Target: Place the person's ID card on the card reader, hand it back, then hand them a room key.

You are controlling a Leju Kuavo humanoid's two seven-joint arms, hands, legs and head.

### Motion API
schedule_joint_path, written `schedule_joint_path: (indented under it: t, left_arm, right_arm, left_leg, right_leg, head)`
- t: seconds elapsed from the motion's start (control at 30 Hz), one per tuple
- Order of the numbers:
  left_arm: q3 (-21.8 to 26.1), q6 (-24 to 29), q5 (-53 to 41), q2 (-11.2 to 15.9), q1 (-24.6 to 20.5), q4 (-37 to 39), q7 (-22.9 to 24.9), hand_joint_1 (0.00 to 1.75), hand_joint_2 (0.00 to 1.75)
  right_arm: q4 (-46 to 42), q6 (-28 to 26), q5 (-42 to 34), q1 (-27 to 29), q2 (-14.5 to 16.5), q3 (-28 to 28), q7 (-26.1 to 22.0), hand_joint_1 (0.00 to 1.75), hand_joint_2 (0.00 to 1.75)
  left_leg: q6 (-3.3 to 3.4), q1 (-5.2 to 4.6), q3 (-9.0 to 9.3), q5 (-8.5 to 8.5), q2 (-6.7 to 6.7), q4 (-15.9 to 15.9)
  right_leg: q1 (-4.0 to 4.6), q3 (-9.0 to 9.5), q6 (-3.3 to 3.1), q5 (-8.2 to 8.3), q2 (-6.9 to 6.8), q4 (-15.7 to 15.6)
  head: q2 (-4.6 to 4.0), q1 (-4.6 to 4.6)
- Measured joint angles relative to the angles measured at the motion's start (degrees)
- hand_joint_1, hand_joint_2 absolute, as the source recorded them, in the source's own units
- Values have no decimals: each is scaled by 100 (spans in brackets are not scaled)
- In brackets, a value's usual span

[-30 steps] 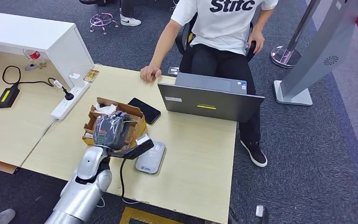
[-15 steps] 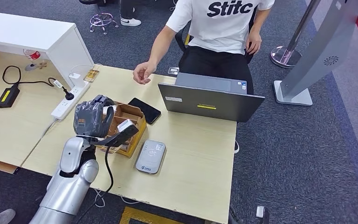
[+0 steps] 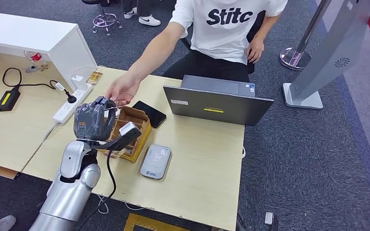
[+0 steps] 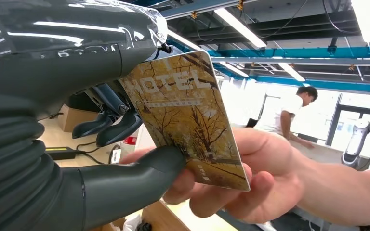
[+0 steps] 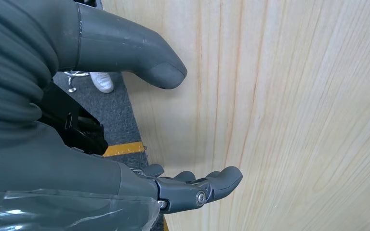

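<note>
**Key card held between robot hand and person's hand**

The robot's left hand, dark and wrapped in clear plastic, is raised above the left part of the pale wooden table. In the left wrist view its thick grey thumb presses a gold room key card printed with autumn trees and the word HOTEL against its darker fingers. The person's hand holds the far end of the same card, fingers beneath it and thumb behind.

The right hand is beside a pale wood surface, its thumb and fingers spread apart and holding nothing.

The person in the white T-shirt sits at the table's far edge and reaches an arm across the far-left corner. Bare tabletop lies on the right, between the grey card reader and the right edge. An open grey laptop stands near the far edge.

A brown cardboard box with compartments sits just beside the left hand, partly hidden by it; white items show inside, too small to identify. A black phone lies between the box and the laptop. A white power strip lies along the table's left edge.
</note>
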Motion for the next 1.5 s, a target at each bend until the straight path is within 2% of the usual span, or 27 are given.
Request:
schedule_joint_path:
  t: [0.33,0.47,0.63,0.77,0.93,1.13,1.3,1.5]
  left_arm:
    - [3,5,26,14,-1,-27,-2,172,175]
    - [3,-13,26,14,1,-28,-5,3,175]
    - [3,-58,50,7,86,-61,-60,0,175]
    - [-5,-72,113,-77,324,-247,-184,0,175]
    - [-177,-60,156,-253,867,-663,-498,0,175]
    - [-495,3,182,-371,1736,-1106,-926,0,175]
    - [-708,8,-528,-302,2261,-1267,-867,0,175]
    - [-746,202,-1038,-34,2485,-1268,-640,0,175]
  right_arm:
    - [0,0,-15,1,-2,5,0,0,175]
    - [0,5,-24,1,-2,10,-1,0,175]
    - [0,14,-69,2,-2,11,-29,0,175]
    - [0,29,-133,10,-3,11,-65,0,175]
    - [0,70,-246,44,-6,11,-132,0,175]
    - [0,168,-391,111,-10,7,-241,0,175]
    - [-2,258,-440,153,-21,3,-272,0,175]
    - [-1,271,-434,168,-34,2,-265,0,175]
  left_leg:
    - [0,0,0,0,5,0]
    - [-1,0,-1,-2,24,0]
    - [-4,0,-3,-5,26,0]
    - [-4,0,-3,-6,27,0]
    - [-3,-5,-3,-7,26,0]
    - [4,-7,-5,-12,26,0]
    - [5,-6,-6,-13,24,-1]
    - [3,-6,-6,-11,21,-1]
  right_leg:
    - [0,-2,0,0,5,0]
    - [0,-8,-2,2,24,0]
    - [0,-12,-3,2,25,-1]
    - [0,-12,-3,2,25,-1]
    - [-1,-12,-3,2,25,-4]
    - [-2,-12,2,-2,24,-7]
    - [-1,-12,3,-3,21,-7]
    - [-1,-10,3,-2,17,-6]
  head:
    - [0,0]
    - [0,0]
    - [0,0]
    - [0,-1]
    - [0,0]
    - [0,0]
    - [0,0]
    - [0,0]
